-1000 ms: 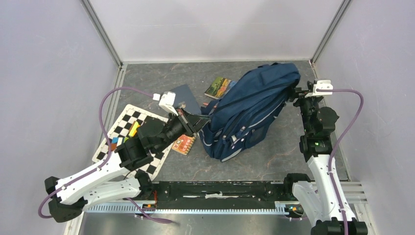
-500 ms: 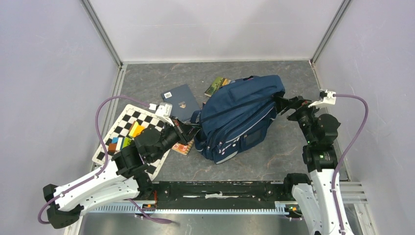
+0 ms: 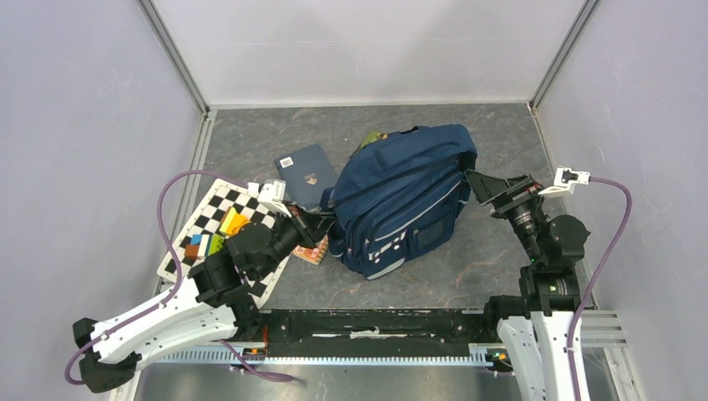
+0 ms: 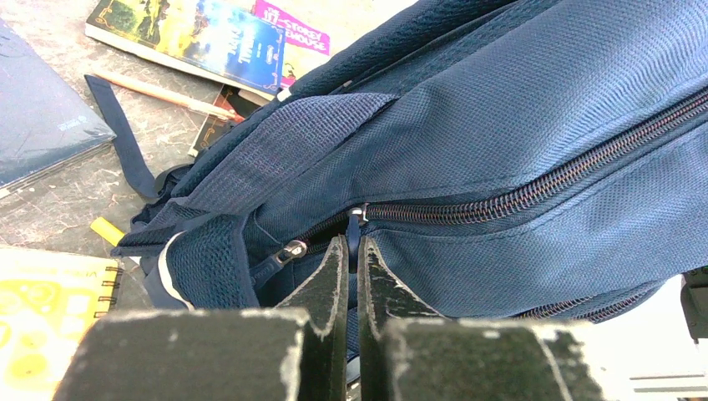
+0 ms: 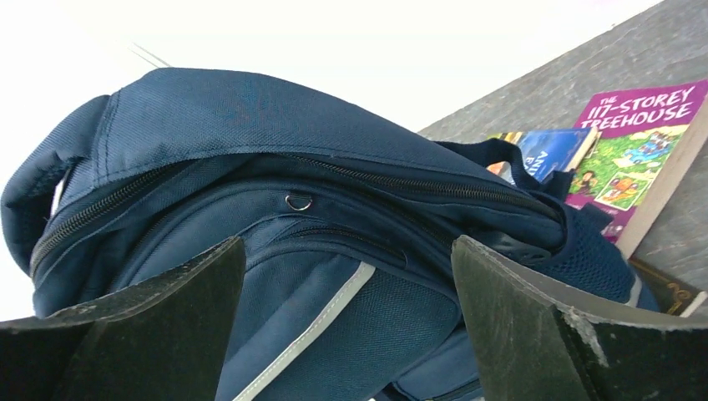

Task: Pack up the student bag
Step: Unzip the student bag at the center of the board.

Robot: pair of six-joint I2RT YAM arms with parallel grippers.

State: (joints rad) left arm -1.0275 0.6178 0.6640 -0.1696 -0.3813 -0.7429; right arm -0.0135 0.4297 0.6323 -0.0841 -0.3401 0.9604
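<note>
The navy student bag [image 3: 401,200] stands in the middle of the table, front pockets and grey stripes facing me. My left gripper [image 3: 321,224] is at its left end. In the left wrist view the left gripper [image 4: 351,244] is shut on the dark pull tab of the zipper slider [image 4: 357,215] of the main zipper [image 4: 534,190]. My right gripper [image 3: 482,185] is open and empty just off the bag's right side. In the right wrist view the bag [image 5: 275,242] fills the space between the wide-open fingers [image 5: 518,317], not touching them.
A navy notebook [image 3: 307,173] and a spiral notebook [image 3: 312,250] lie left of the bag, and a chessboard [image 3: 219,236] with coloured blocks lies further left. Books poke out behind the bag [image 3: 371,138], including a purple one [image 5: 643,142]. A pencil [image 4: 163,93] lies beside the shoulder strap.
The right gripper let go of the bag's top and drew back towards me. The bag dropped from stretched up to standing lower. The left gripper shifted slightly down-left.
</note>
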